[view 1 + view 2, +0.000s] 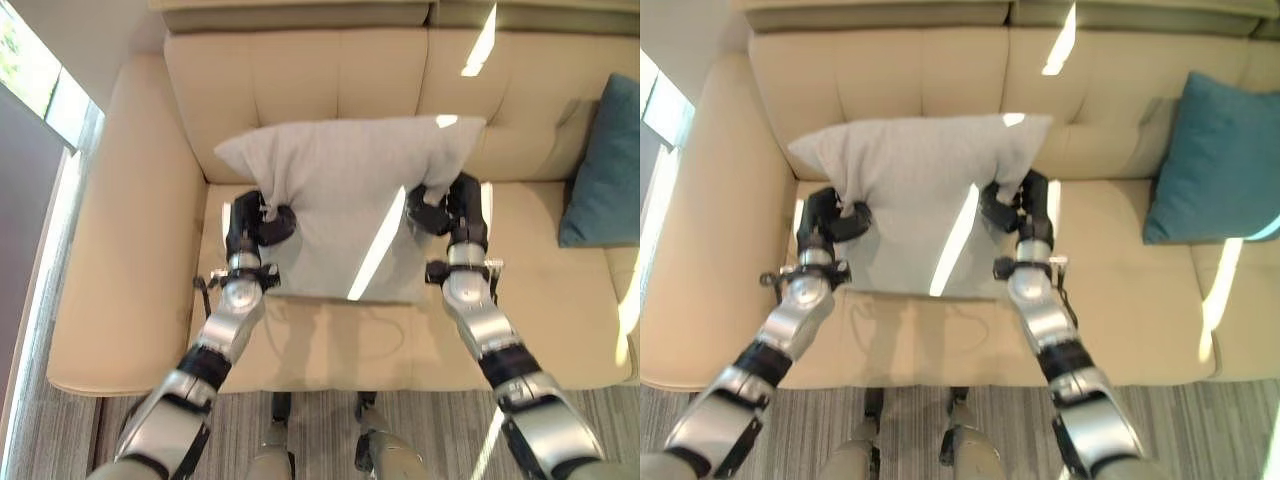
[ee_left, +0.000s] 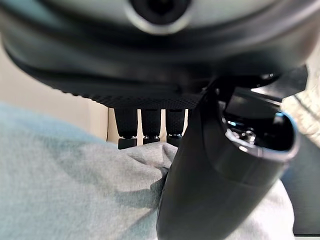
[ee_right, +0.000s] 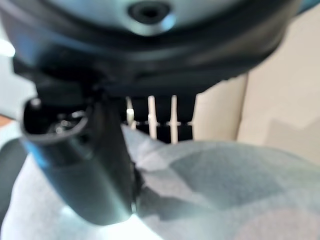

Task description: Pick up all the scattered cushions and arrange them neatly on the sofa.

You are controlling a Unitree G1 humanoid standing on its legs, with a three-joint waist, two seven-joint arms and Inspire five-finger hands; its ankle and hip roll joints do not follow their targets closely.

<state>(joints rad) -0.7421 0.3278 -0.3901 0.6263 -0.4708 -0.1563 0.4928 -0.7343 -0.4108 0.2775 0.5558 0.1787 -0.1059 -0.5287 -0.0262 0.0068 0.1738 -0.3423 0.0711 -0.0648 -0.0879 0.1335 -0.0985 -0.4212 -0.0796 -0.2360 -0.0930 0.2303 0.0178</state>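
Cream sofa (image 1: 140, 290) across the head views, armrest at the left, tufted back cushions behind, striped grey carpet (image 1: 60, 440) in front of it. Light grey cushion (image 1: 350, 200) held up between both hands over the left seat of the sofa, its upper edge in front of the backrest, its lower edge hanging just above the seat; a bright strip of sunlight across its face. Teal cushion (image 1: 1215, 165) propped upright against the backrest on the right seat, well apart from the grey one. Left hand (image 1: 258, 222) clamped on the grey cushion's left edge: thumb pressed into the front of the fabric, fingers (image 2: 142, 129) curled behind it, cloth pinched and creased between them, as seen in the left wrist view. Right hand (image 1: 448, 208) clamped on the cushion's right edge in the same way: thumb on the front, fingers (image 3: 160, 120) wrapped over the back, fabric bunched in the grip in the right wrist view. Both forearms angled up from the lower corners toward the cushion.
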